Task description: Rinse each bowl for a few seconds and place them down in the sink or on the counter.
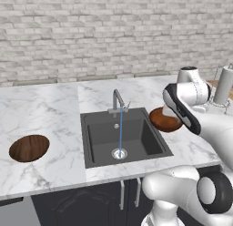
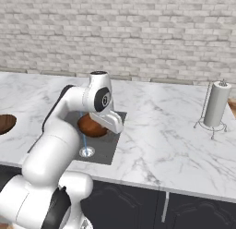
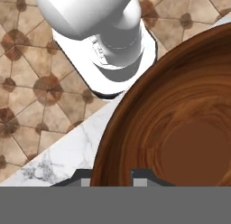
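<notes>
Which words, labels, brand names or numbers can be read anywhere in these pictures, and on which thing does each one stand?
None can be read.
A small round mark on the arm's dark joint cap: too small and blurred to read.
The bowl in the gripper, the other bowl, the sink, the faucet, the counter, the paper towel roll and the brick wall: no writing on them.
</notes>
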### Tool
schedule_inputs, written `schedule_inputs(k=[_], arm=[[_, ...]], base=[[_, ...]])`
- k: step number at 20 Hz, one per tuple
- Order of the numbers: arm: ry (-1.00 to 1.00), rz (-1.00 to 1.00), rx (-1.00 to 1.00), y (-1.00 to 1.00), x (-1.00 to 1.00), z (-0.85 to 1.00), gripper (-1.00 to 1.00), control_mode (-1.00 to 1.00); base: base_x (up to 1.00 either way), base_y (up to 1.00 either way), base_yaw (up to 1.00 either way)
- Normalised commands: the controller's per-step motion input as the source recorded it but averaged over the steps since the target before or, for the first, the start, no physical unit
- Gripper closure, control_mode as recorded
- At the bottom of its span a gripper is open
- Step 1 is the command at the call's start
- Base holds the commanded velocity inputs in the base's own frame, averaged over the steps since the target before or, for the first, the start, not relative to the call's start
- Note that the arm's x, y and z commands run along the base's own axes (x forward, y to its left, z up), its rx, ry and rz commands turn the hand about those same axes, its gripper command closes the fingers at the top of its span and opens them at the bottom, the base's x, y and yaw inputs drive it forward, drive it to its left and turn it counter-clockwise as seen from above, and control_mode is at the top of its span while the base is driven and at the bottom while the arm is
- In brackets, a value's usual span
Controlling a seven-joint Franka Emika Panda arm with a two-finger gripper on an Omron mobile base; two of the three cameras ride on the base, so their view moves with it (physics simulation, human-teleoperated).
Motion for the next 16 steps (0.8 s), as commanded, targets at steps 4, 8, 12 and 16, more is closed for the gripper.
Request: schedule_inputs(k=[4,8,12,16], arm=[[0.0,0.03,0.05,0.18,0.34,-0.1,1.0,-1.0],[0.0,0.02,0.05,0.21,0.29,-0.13,1.0,-1.0],[0.0,0.01,0.04,0.24,0.23,-0.18,1.0,-1.0],[0.0,0.01,0.03,0.24,0.22,-0.15,1.0,-1.0]], base=[[0.0,0.0,0.0],[0.0,0.0,0.0],[0.0,0.0,0.0],[0.0,0.0,0.0]])
